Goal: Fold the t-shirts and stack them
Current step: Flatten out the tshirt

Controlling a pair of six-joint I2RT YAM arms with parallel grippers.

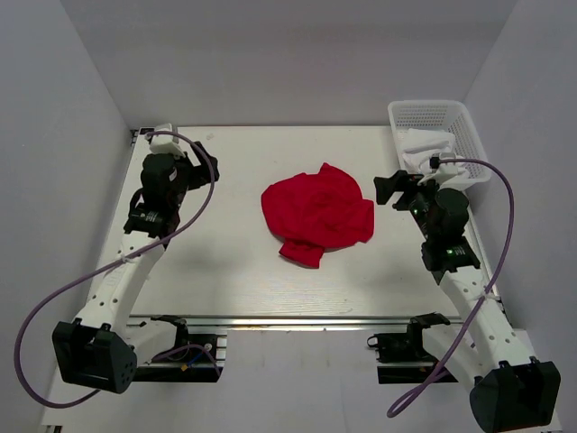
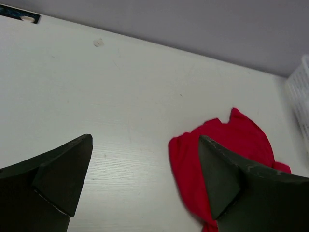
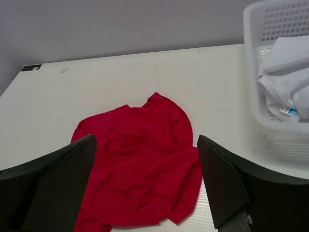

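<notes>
White table [image 1: 225, 271], grey walls: one red shirt [image 1: 317, 213] crumpled, nothing folded yet.
The shirt lies in a loose heap at mid-table, apart from both arms. Over bare table to its left hangs the left gripper [image 2: 145, 140], spread wide and empty. The right gripper [image 3: 146, 137] is likewise wide and empty, above the shirt's right side, with no contact visible. The basket [image 1: 469, 117] at the far right corner holds white cloth [image 3: 285, 63]. Judged: task at its start; flattening, folding and stacking all remain.
</notes>
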